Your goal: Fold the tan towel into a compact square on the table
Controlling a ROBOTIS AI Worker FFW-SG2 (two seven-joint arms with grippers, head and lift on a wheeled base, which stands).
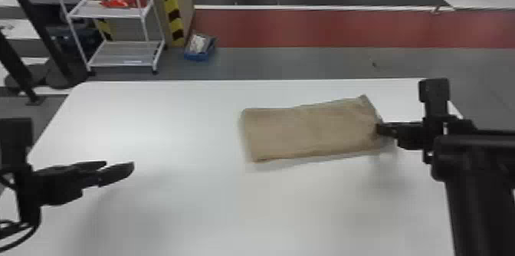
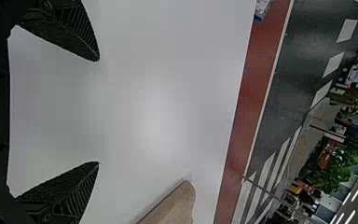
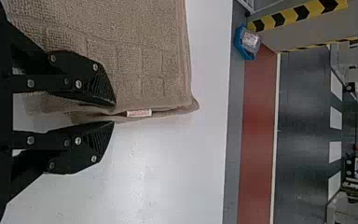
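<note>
Over the near left of the white worktop (image 1: 153, 121), the left gripper (image 2: 98, 112) hangs wide open and empty, presumably kept out of the fold's way. Farther off, the right gripper (image 3: 114, 114) is nearly closed, closing on the right-hand end of the tan towel (image 1: 310, 130), likely so that end can be turned over leftward. The towel lies right of centre, towards the far edge, an oblong needing one more fold for squareness.

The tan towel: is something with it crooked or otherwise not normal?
Mildly: the tan towel lies askew to the table's far edge, and by the right gripper a lower layer pokes out past the upper one, label showing.
</note>
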